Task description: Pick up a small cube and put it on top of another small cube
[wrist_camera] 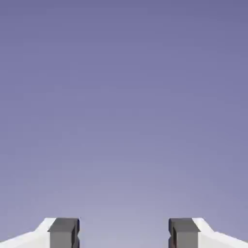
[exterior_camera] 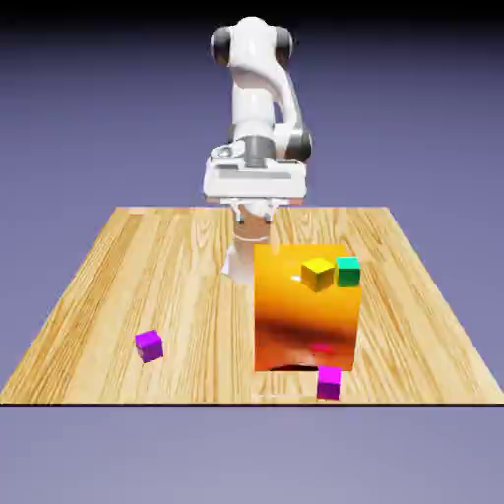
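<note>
Outside, we see the tiny pinkish-magenta cube [exterior_camera: 329, 382] at the wooden worktop's [exterior_camera: 118, 285] near edge, before the tall orange block [exterior_camera: 305, 315]; the violet-purple cube [exterior_camera: 149, 345] sits well apart leftward. In the hand view, our pincer [wrist_camera: 124, 235] gapes empty.

A: What sits on the counter [exterior_camera: 118, 285]?
B: A tall orange block [exterior_camera: 305, 315] near the middle, toward the near edge. A yellow cube [exterior_camera: 317, 275] and a green cube [exterior_camera: 348, 271] show against its upper part, just beside each other.
A: And the small ones?
B: A pinkish magenta cube [exterior_camera: 329, 383] at the near edge, just in front of the block's right corner. A violet-purple cube [exterior_camera: 150, 345] lies well apart, toward the near left corner.
A: The arm?
B: The white arm [exterior_camera: 258, 108] rises at the far edge, folded above the counter.
</note>
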